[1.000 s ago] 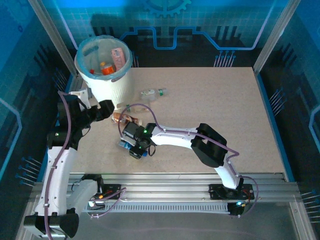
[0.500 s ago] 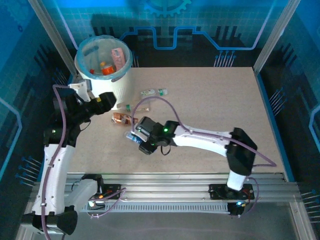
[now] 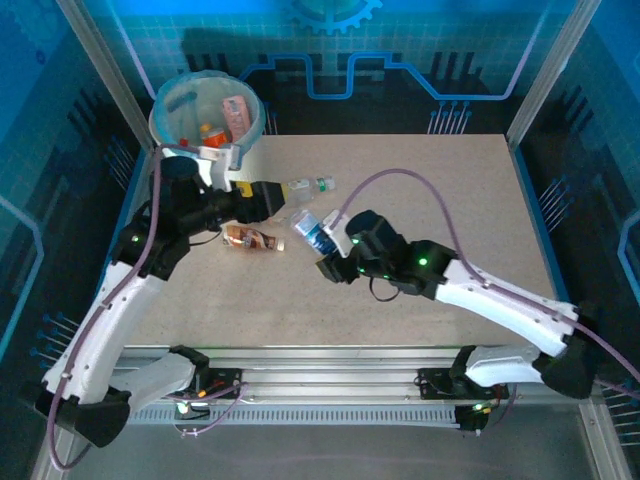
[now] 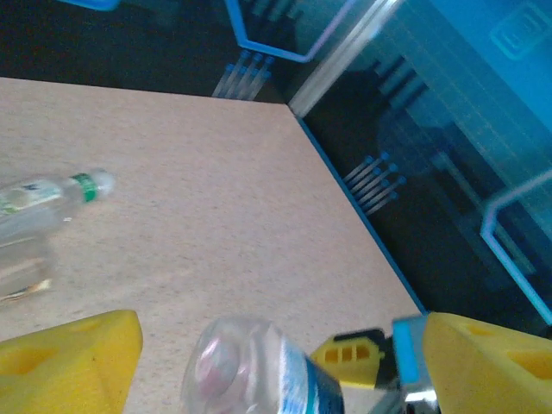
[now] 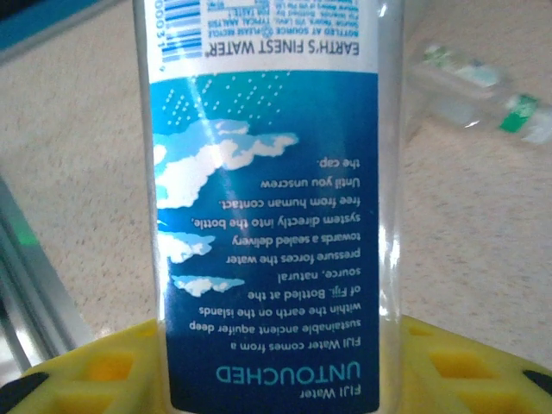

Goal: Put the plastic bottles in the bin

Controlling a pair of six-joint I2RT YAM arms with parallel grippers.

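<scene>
Since 1 s ago, the blue-label bottle (image 3: pixel 309 230) has been lifted from the near tabletop (image 3: pixel 430 180) toward centre, pinched by the R jaws. L jaws are held spread facing its end, prob. for handover, as the bin (image 3: pixel 178 100) stands at far L.

Bright, even overhead shot; wrist cams softer, blue cast throughout.
Top view: lit from above, table (image 3: pixel 420 200) pale and evenly exposed, soft short shadows under arms, bin (image 3: pixel 156 112) throws a faint shadow on the back wall; walls dark w/ glowing blue lines. Left wrist view: dimmer and hazy; yellow fingers (image 4: pixel 69 362) and blue-label bottle (image 4: pixel 259 371) blurred up close, bkgd soft too. Right wrist view: blue-label bottle (image 5: pixel 267 216) sharp, print legible, thin vertical glare streaks on the plastic; far bottle (image 5: pixel 483 99) and table behind out of focus.
</scene>
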